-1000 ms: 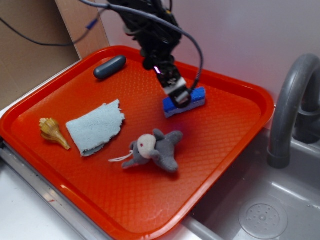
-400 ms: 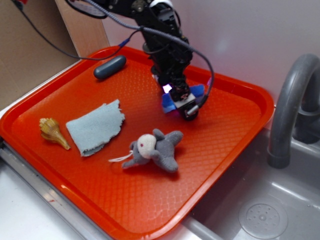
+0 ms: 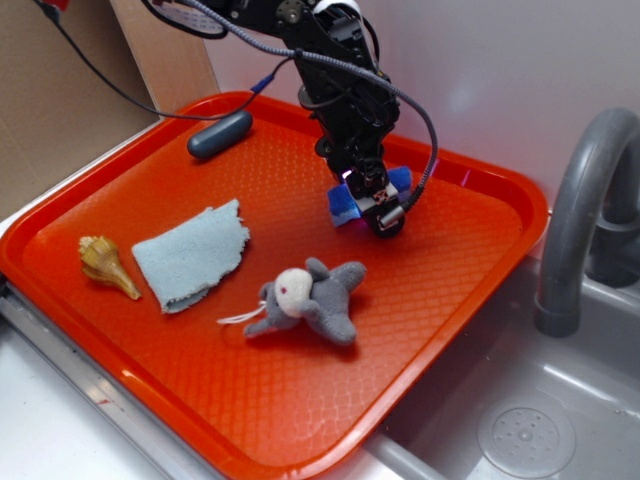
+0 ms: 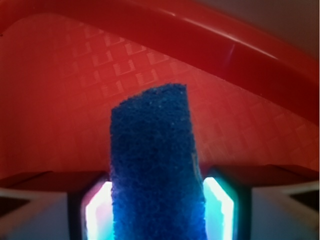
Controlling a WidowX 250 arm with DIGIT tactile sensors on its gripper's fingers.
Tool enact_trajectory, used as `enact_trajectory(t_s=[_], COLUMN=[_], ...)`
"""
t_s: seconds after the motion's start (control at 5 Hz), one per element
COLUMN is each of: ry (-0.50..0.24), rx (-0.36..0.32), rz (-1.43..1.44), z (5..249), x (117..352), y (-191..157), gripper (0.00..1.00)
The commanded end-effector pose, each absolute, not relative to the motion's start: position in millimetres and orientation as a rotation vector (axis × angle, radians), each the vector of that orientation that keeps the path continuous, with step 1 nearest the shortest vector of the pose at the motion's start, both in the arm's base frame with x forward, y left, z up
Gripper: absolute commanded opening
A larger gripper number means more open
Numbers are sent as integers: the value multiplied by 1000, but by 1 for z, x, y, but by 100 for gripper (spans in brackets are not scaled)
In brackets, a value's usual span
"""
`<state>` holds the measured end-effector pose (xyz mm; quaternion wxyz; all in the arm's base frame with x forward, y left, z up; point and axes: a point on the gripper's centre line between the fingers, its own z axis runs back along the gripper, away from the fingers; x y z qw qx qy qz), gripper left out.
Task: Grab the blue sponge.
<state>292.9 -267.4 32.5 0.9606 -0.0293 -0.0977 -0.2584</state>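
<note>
The blue sponge (image 3: 343, 203) is at the back of the red tray (image 3: 450, 300), with its two ends showing on either side of my gripper (image 3: 376, 208). In the wrist view the sponge's rough royal-blue face (image 4: 152, 165) stands upright and fills the gap between the two glowing pads (image 4: 97, 212). Both pads press against its sides, so my gripper (image 4: 156, 215) is shut on it. The tray's floor and raised rim (image 4: 225, 30) lie behind it. The sponge's pale layer shows below the blue one in the outside view.
On the tray lie a grey plush toy (image 3: 310, 300), a pale-blue ragged cloth (image 3: 192, 253), a seashell (image 3: 105, 263) and a dark grey capsule (image 3: 220, 133). A grey faucet (image 3: 585, 200) and sink (image 3: 520, 420) are to the right. Cardboard stands at the back left.
The arm has swung over and turned across the sponge. The sponge, lying flat before, now sits tilted between the fingers, and the fingers have closed on it.
</note>
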Motion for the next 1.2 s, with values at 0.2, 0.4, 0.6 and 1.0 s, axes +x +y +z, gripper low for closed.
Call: enact_trajectory(t_s=[0.2,0.4,0.6,1.0], ry=[-131,-142,-172,-215], rx=[-209,-192,-174,-82], rz=[-285,-193,-127,23], z=[163,201,224,248], x=[252,227,204,173], y=[-245,-212,-174,-117], gripper=[0,0,0,0])
